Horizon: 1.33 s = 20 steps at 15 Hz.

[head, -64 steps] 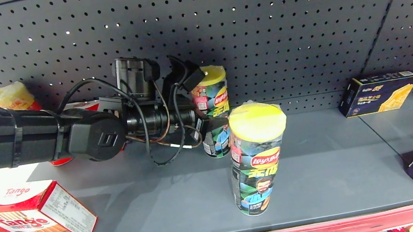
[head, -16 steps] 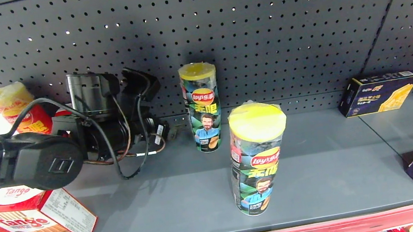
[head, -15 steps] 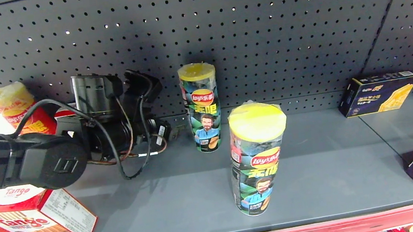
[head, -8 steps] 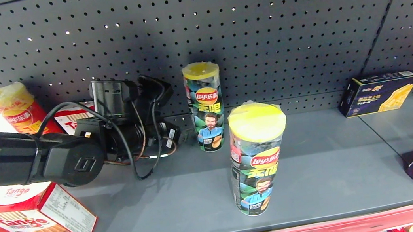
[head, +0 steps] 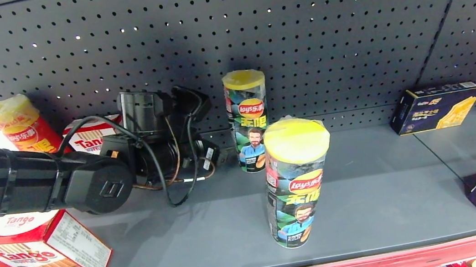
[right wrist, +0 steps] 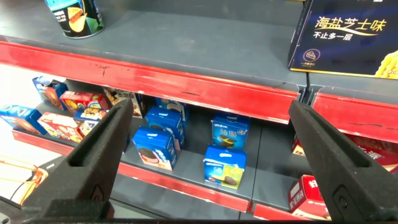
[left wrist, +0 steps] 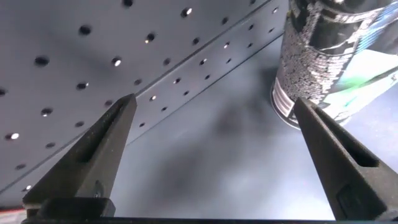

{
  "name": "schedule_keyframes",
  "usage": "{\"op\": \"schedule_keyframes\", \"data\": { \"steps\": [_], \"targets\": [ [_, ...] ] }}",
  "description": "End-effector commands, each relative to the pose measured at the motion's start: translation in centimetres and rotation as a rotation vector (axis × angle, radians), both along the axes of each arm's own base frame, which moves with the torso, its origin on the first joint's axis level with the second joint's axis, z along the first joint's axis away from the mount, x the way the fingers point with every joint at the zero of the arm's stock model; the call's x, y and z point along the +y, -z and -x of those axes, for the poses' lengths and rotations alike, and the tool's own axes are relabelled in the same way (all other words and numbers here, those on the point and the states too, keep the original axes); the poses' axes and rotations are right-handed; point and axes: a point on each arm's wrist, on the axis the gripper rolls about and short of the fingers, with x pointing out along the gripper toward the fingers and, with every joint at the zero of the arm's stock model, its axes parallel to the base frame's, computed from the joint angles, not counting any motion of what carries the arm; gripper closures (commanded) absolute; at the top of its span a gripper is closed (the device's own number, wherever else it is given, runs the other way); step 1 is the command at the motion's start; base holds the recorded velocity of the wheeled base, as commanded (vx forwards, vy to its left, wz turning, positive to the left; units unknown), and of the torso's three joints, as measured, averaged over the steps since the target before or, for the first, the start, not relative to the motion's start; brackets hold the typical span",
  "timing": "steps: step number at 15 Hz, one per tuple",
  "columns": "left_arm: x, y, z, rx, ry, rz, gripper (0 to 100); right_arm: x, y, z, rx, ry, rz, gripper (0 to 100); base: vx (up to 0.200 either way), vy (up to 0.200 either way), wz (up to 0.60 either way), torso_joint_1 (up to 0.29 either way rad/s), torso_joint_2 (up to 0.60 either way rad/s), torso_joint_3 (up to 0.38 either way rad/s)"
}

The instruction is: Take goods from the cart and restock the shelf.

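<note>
- right pincer (right wrist: pixel 210 107) sits out in front of the shelf (right wrist: pixel 205 56), facing its red edge (right wrist: pixel 186 79). Jaws are spread wide with nothing in them, and there are blue cookie boxes (right wrist: pixel 163 134) on the level below
- wafer box (head: pixel 47 253) is at the shelf's front left corner
- front chips can (head: pixel 299 180) stands upright near the front edge, yellow lid on
- left pincer (left wrist: pixel 214 102) is low over the shelf further back, jaws wide apart and empty, just beside the rear chips can (head: pixel 249 120). Can't tell if a tip touches it
- rear chips can is upright, right by the pegboard (head: pixel 298 29)
</note>
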Motion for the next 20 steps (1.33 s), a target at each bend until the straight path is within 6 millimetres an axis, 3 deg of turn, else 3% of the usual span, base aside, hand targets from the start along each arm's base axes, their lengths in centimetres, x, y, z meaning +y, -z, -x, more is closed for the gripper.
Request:
{"op": "schedule_keyframes", "data": {
  "steps": [1, 13, 16, 19, 20],
  "targets": [
    [-0.6, 0.1, -0.2, -0.001, 0.011, 0.000, 0, 0.0, 0.0, 0.0, 0.000, -0.001, 0.000, 0, 0.000, 0.000, 0.00, 0.000, 0.00, 0.000],
    [-0.8, -0.6, 0.1, -0.021, 0.023, 0.007, 0, 0.0, 0.0, 0.0, 0.000, -0.001, 0.000, 0, 0.000, 0.000, 0.00, 0.000, 0.00, 0.000],
    [-0.3, -1.9, 1.4, -0.047, 0.027, 0.015, 0, 0.0, 0.0, 0.0, 0.000, 0.001, 0.000, 0, 0.000, 0.000, 0.00, 0.000, 0.00, 0.000],
    [1.2, -5.2, 3.6, -0.121, 0.013, 0.056, 0, 0.0, 0.0, 0.0, 0.000, -0.001, 0.000, 0, 0.000, 0.000, 0.00, 0.000, 0.00, 0.000],
    [2.2, -6.6, 5.4, -0.154, 0.011, 0.075, 0, 0.0, 0.0, 0.0, 0.000, -0.001, 0.000, 0, 0.000, 0.000, 0.00, 0.000, 0.00, 0.000]
  ]
}}
